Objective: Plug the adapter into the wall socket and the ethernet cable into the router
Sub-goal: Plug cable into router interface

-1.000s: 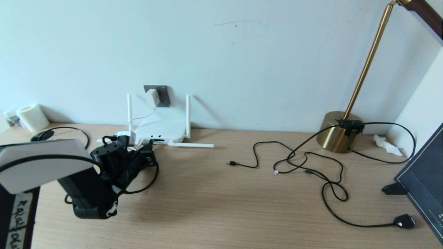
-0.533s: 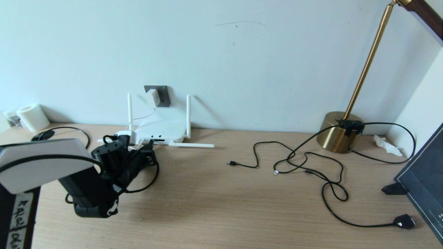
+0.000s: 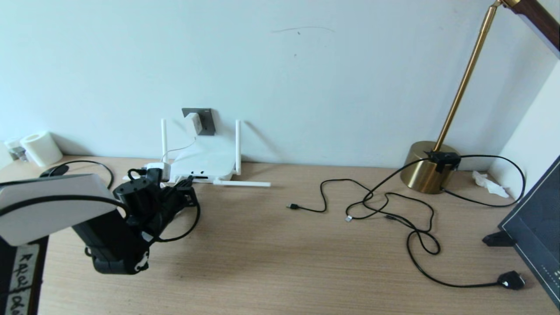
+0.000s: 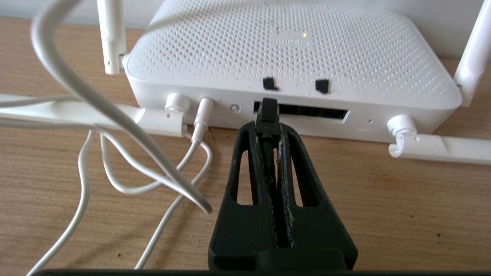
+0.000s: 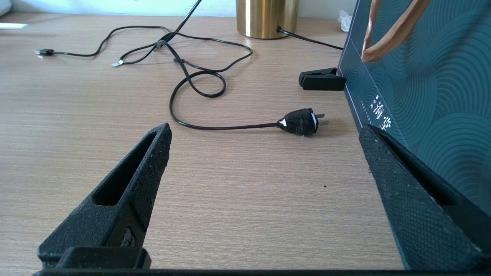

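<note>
The white router [image 3: 203, 164] lies flat against the wall with two antennas up and two lying on the desk. Above it the white adapter [image 3: 192, 123] sits on the dark grey wall socket [image 3: 209, 119], its thin white cord [image 4: 115, 115] running down to the router's rear edge. My left gripper [image 4: 267, 128] is shut on the ethernet cable's black plug [image 4: 268, 111], whose tip is at the left end of the router's dark port row [image 4: 314, 112]. I cannot tell whether it is seated. The black ethernet cable [image 3: 197, 216] loops back beside the left arm. My right gripper [image 5: 265, 129] hangs open over bare desk.
A brass lamp base [image 3: 426, 173] stands at the back right with thin black cables [image 3: 385, 205] spread before it, one ending in a mains plug [image 5: 301, 121]. A dark patterned bag [image 3: 538, 227] and a black clip [image 5: 322, 81] stand at the right edge. A paper roll [image 3: 41, 148] is far left.
</note>
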Available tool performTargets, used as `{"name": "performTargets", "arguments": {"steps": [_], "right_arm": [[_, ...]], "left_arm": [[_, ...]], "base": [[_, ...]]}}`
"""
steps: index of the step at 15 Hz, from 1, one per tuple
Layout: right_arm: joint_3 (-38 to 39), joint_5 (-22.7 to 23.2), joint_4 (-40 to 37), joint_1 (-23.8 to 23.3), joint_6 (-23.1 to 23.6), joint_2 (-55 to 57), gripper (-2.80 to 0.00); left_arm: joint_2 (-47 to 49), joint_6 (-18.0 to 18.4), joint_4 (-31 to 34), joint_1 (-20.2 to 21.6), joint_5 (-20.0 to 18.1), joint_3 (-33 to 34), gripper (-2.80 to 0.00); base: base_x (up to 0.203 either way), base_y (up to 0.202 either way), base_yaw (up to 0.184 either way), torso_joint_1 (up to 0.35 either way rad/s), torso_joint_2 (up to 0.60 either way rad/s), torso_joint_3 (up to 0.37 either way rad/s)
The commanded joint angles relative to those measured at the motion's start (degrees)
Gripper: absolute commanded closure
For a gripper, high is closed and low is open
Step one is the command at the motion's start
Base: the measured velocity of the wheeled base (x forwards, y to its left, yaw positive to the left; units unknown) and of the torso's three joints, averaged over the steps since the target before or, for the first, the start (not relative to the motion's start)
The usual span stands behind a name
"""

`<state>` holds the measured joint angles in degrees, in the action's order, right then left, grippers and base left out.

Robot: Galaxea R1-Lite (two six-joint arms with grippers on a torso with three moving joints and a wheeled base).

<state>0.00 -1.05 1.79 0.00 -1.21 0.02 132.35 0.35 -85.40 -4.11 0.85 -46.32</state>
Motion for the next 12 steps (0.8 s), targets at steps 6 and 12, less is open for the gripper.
{"name": "performTargets", "arguments": {"steps": [6,12], "right_arm": [[0.6,0.0,0.1,0.0,0.0,0.0,-2.80],[0.6,0.0,0.1,0.0,0.0,0.0,-2.80]], "left_arm": [[0.0,0.0,0.0,-0.5,0.1,0.1,0.00],[1.1,0.0,0.8,-0.6,0.1,-0.6,0.00]], "base": [[0.000,0.000,0.000,0.000,0.00,0.000],[0.000,0.000,0.000,0.000,0.00,0.000]]}}
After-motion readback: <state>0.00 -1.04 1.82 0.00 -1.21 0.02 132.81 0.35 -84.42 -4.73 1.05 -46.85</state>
